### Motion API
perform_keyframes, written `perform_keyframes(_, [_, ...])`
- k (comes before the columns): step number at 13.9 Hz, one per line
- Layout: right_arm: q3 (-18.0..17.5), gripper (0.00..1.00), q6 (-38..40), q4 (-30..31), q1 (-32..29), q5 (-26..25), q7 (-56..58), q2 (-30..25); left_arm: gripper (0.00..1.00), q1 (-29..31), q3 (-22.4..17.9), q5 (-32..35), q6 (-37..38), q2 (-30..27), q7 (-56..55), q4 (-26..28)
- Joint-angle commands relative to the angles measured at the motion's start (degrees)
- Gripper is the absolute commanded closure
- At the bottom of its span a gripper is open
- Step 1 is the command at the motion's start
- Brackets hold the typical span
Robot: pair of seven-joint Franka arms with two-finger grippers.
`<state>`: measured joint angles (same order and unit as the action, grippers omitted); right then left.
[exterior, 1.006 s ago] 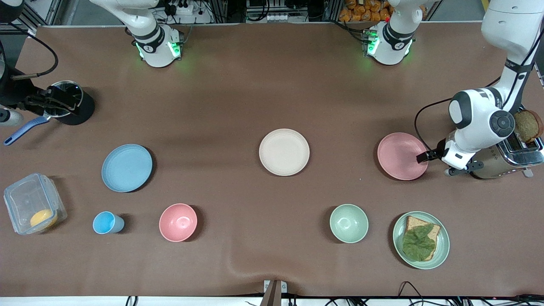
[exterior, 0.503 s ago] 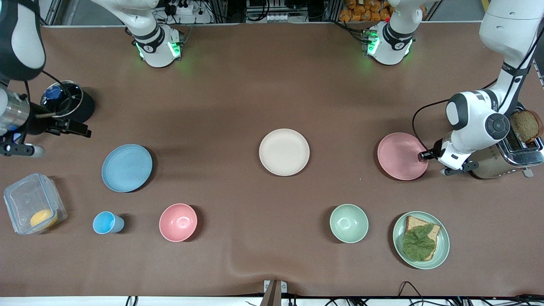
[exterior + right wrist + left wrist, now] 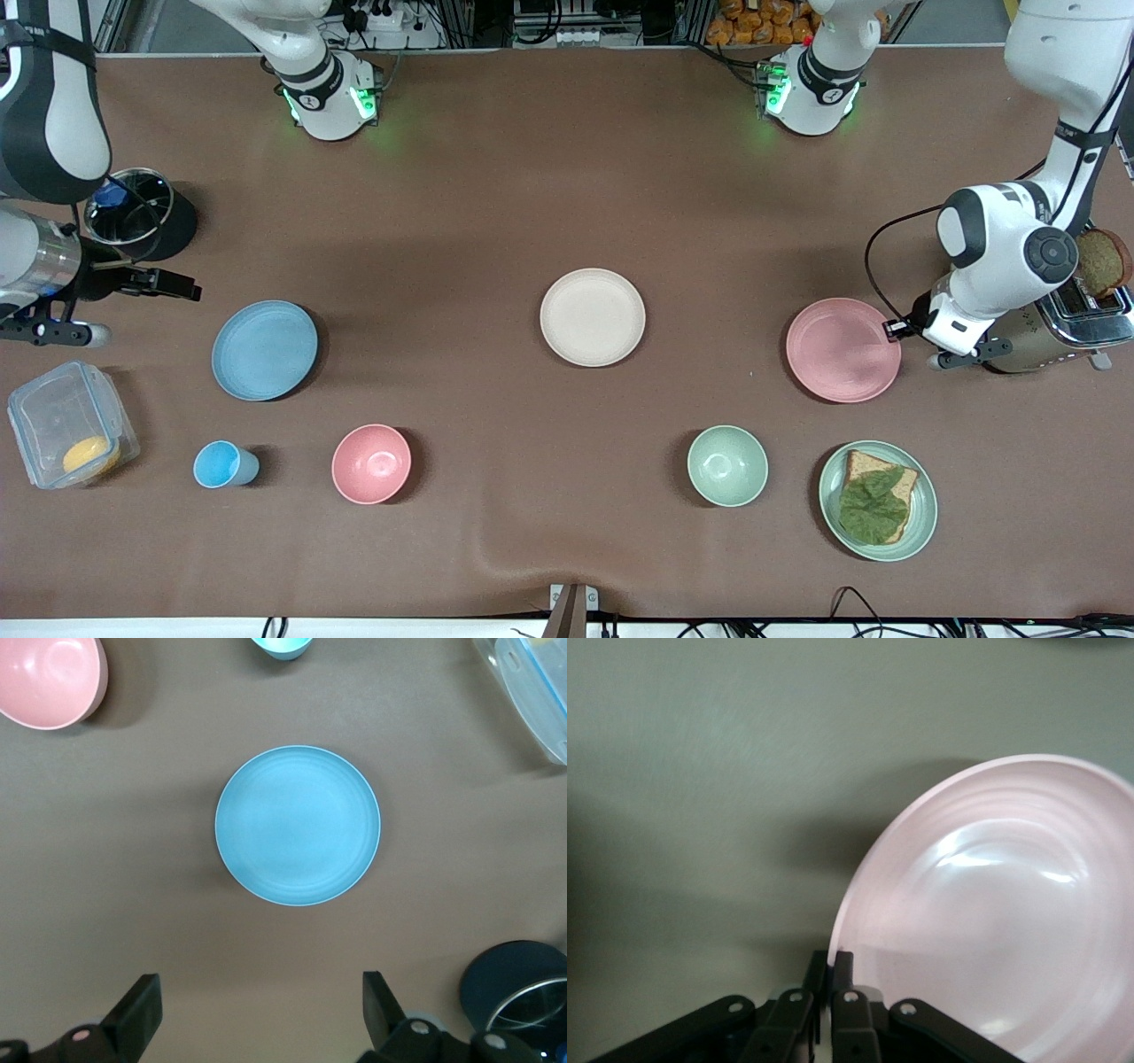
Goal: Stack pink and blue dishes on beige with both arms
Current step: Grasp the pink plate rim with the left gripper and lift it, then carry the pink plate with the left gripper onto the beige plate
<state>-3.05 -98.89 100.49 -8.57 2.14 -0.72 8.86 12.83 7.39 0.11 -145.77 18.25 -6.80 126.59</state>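
High front camera looks down the whole table; left wrist camera hugs the pale pink flat plate (image 3: 992, 912) (rim-close); right wrist hangs above the light blue flat plate (image 3: 298, 825).

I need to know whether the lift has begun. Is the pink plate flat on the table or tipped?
Tipped: in the left wrist view the pink plate slants up from the table, its rim pinched by the left gripper.

Looks like a robotics lab dressed up as a kitchen. Brown mat over the table (image 3: 496, 204), two arm bases (image 3: 330, 99) glowing green at 12 o'clock, power strips and cables (image 3: 381, 18) at the top edge, a toaster (image 3: 1059, 332) at 3 o'clock.
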Motion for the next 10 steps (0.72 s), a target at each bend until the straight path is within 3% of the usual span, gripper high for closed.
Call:
perform_keyframes(1, [-0.6,0.0,-3.0,0.1,-2.1,0.0,-0.6,3.3,1.0,0.5,5.3,-4.9,3.2,-6.1,-1.3,0.5])
perform_keyframes(4, [-0.6,0.0,-5.2,0.2,-3.1,0.0,-0.5,6.4,1.0,0.4,13.7,-7.5,4.7,-8.0,-10.2,0.1])
perform_keyframes(7, [-0.6,0.0,-6.0,0.2,-3.7,0.0,0.7,8.3,1.0,-1.8,23.2,-7.0,4.8,-5.8,-25.3,-2.0])
perform_keyframes(10, [-0.6,0.0,-7.4,0.2,-3.9,0.0,0.7,10.5,1.0,-9.4,23.9,-6.8,4.8,-3.7,-35.0,-3.9])
